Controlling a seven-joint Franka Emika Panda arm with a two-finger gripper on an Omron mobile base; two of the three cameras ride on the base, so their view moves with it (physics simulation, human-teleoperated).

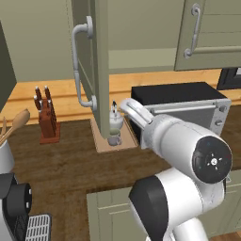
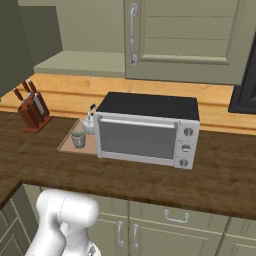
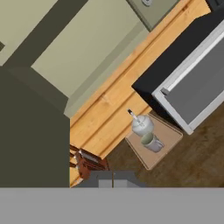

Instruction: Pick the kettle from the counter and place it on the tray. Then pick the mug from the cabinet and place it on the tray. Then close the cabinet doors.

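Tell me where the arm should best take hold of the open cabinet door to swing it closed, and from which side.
Probably by the long curved bar handle on the open cabinet door. It stands off the panel, fixed only at top and bottom, so shut fingers could hook behind its midsection. The door stands edge-on over the tray, so coming from its handle face looks safest, above the kettle and mug.

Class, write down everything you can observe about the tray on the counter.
The tray is a flat, thin, light-tan rectangular board that looks wooden. It lies flat on the dark wood-grain counter, just left of the toaster oven. The white kettle and the grey mug stand upright on it, side by side, with the mug nearer the counter's front edge.
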